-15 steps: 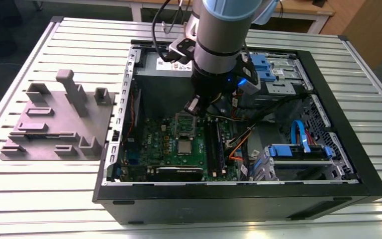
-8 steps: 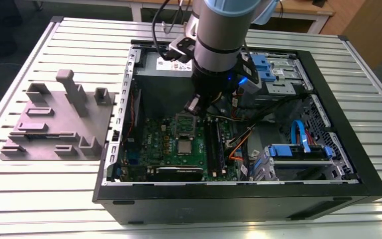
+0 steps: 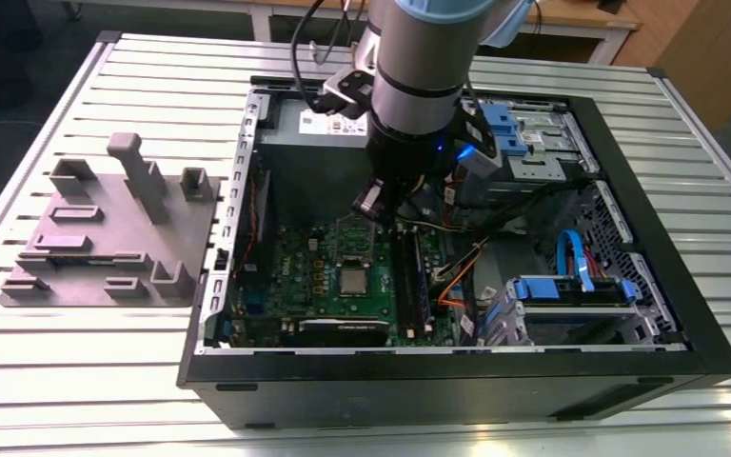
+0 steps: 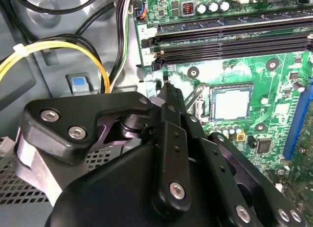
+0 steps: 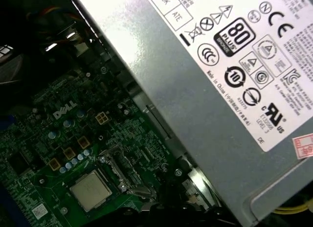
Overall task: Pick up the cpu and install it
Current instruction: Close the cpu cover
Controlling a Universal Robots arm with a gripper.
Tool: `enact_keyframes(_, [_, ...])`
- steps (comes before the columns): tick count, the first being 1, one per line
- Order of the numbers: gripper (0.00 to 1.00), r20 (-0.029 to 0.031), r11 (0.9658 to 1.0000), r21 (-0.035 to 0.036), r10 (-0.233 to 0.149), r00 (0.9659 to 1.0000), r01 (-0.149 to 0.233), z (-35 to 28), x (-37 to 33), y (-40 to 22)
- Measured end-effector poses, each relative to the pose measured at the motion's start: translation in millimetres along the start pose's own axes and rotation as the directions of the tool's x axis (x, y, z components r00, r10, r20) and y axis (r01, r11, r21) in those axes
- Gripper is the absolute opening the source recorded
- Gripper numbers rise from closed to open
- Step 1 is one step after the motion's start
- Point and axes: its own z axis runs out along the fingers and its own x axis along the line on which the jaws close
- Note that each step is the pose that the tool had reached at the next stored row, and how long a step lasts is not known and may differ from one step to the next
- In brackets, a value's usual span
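The cpu (image 3: 357, 279), a small silvery square, lies flat in its socket on the green motherboard (image 3: 296, 276) inside the open computer case. Both wrist views show the cpu (image 4: 232, 102) (image 5: 90, 190) seated, with the socket's metal frame (image 5: 120, 168) swung open beside it. My gripper (image 3: 372, 208) hangs above the board, a short way from the socket towards the power supply. In the second wrist view the gripper (image 4: 167, 87) is shut with nothing in it, its tip off to one side of the cpu.
The large grey power supply (image 5: 220, 90) with a white label stands close to the gripper. Black memory slots (image 4: 230, 41) run along the socket. Yellow and black cables (image 4: 58, 46) cross the case floor. A grey fixture plate (image 3: 111, 228) lies on the table at the exterior view's left.
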Motion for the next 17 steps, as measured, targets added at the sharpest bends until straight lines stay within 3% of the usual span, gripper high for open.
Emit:
enact_keyframes(8, [0.10, 0.0000, 1.0000, 0.0001, 0.000, 1.0000, 0.000, -8.4, 0.5, 1.2])
enact_keyframes(17, [0.10, 0.0000, 1.0000, 0.0001, 0.000, 1.0000, 0.000, -10.6, 2.1, 3.4])
